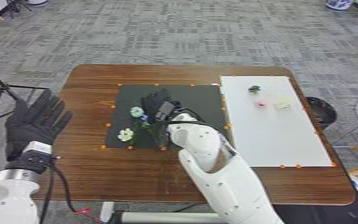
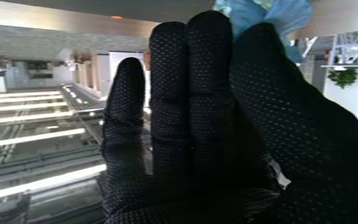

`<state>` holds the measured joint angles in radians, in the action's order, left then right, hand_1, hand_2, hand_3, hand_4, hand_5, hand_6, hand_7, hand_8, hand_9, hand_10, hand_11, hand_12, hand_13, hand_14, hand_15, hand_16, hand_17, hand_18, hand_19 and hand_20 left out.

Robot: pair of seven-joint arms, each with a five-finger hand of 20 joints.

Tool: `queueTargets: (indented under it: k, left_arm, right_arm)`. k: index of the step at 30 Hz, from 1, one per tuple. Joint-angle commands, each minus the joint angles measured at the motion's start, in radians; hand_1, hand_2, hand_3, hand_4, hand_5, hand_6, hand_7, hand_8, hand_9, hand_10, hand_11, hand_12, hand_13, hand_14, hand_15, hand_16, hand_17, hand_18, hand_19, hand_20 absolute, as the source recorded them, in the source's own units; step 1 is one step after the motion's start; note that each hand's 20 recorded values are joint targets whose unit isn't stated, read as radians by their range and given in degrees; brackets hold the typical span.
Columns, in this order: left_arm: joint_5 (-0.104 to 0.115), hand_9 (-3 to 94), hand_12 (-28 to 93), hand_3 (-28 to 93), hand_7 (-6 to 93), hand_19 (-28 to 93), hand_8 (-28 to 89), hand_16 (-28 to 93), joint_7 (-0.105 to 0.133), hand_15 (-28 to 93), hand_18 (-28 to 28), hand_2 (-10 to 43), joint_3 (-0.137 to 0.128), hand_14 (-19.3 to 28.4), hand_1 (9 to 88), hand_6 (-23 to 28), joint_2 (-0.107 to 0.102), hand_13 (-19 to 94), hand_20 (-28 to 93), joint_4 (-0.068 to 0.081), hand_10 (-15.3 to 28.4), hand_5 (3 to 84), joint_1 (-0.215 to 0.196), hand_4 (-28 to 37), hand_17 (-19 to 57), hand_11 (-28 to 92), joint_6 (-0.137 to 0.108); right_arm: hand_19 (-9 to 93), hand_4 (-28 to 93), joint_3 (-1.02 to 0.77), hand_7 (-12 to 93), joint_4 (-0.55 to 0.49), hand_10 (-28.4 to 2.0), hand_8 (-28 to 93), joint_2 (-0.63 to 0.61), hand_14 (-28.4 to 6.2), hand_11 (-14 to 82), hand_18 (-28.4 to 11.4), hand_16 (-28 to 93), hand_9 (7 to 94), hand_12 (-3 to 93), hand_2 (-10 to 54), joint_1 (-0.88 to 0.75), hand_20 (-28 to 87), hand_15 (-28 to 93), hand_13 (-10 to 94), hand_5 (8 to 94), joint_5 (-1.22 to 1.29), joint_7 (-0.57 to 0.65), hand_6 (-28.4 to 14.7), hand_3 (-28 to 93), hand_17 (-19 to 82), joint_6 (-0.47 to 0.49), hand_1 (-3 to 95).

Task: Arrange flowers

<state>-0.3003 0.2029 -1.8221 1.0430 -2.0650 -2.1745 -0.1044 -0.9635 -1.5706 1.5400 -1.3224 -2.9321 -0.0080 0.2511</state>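
My left hand (image 1: 35, 122) is open over the table's left edge, away from the flowers. On the dark mat (image 1: 198, 92), the right hand (image 1: 160, 104) is beside a light blue flower (image 1: 137, 112). A white flower (image 1: 126, 134) lies closer to the mat's near left corner, with green stems beside it. In the right wrist view, the right hand (image 2: 193, 110) has straight fingers, and blue petals (image 2: 287, 16) show behind the fingertips and thumb tip. Whether they touch the petals, I cannot tell.
A white board (image 1: 278, 137) lies to the right of the mat, bearing a dark green piece (image 1: 254, 89), a pink flower (image 1: 262, 104) and a pale yellow one (image 1: 282, 104). Beyond the table's right edge stands a black bin (image 1: 323, 113). Small orange markers line the mat and board.
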Motion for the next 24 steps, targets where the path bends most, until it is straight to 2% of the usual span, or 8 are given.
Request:
queueTargets:
  k: [1,5,10,13,15,19,24]
  left_arm:
    - [0.016,27.9,4,61,8.8,35,-9,-6,-0.012,11,12.2,18.2,0.007,9.2,26.0,6.7,0.012,21,3,0.006,11.3,35.8,-0.007,-28.3,-7.9,14,0.01]
    - [0.022,28.4,4,62,8.6,35,-9,-6,-0.007,11,12.2,18.1,0.002,9.5,25.9,6.8,0.013,21,3,0.006,11.6,36.0,-0.009,-28.3,-8.0,15,0.013]
    - [0.024,28.7,4,62,8.4,35,-9,-6,-0.017,11,12.3,18.1,0.001,9.6,25.9,7.0,0.015,21,3,0.007,11.7,36.1,-0.013,-28.3,-8.0,15,0.023]
    - [0.028,28.7,4,62,8.3,35,-9,-6,-0.012,12,12.3,18.1,0.002,9.7,25.9,7.0,0.01,21,3,0.008,11.9,36.2,-0.014,-28.3,-8.0,15,0.023]
    - [0.028,28.7,4,62,8.4,35,-9,-6,-0.015,12,12.3,18.1,0.002,9.9,26.1,7.1,0.01,21,3,0.009,12.0,36.3,-0.012,-28.3,-8.1,15,0.025]
    - [0.027,28.9,4,62,8.4,35,-9,-6,-0.017,12,12.4,18.1,-0.002,10.1,26.2,7.3,0.012,21,3,0.009,12.5,36.6,-0.016,-28.3,-8.2,15,0.026]
    - [0.027,28.9,4,62,8.5,35,-9,-6,-0.017,13,12.5,18.1,-0.006,10.2,26.2,7.4,0.011,21,3,0.01,12.5,36.7,-0.013,-28.3,-8.2,15,0.024]
  right_arm:
    - [71,-28,0.005,29,0.0,-8.1,-3,0.006,-6.7,12.2,-21.1,39,82.3,44.5,-9.5,-0.021,24,40,60,75.1,-0.04,-0.009,0.9,71,23,0.007,57.0]
    - [71,-28,0.006,29,-0.001,-7.3,-4,0.002,-6.8,11.4,-21.3,38,79.7,42.4,-9.5,-0.016,24,41,58,72.4,-0.016,0.015,0.3,72,22,0.008,56.5]
    - [71,-28,0.005,28,0.009,-7.2,-5,-0.002,-7.1,10.8,-21.4,37,79.1,41.3,-9.5,-0.018,24,41,58,71.6,-0.022,0.021,0.1,71,22,-0.046,56.8]
    - [71,-28,0.0,28,0.006,-7.6,-6,-0.002,-7.5,10.3,-21.5,36,77.8,40.3,-9.5,-0.018,24,42,57,71.3,-0.039,0.009,0.0,72,21,-0.028,56.5]
    - [70,-28,0.001,29,0.009,-8.2,-7,-0.003,-8.8,9.5,-21.7,32,75.7,36.9,-9.5,-0.016,23,44,55,70.5,-0.043,0.018,0.0,72,21,-0.018,56.0]
    - [71,-28,0.001,27,0.011,-9.9,-7,-0.006,-9.4,14.9,-21.8,30,71.5,28.7,-9.5,-0.018,22,45,54,69.9,-0.044,0.035,-0.1,73,20,-0.028,54.8]
    - [71,-28,-0.002,26,0.008,-10.6,-6,-0.015,-9.7,17.2,-22.1,29,69.0,24.3,-9.5,-0.017,21,46,54,69.4,-0.056,0.028,-0.3,74,20,-0.014,53.9]
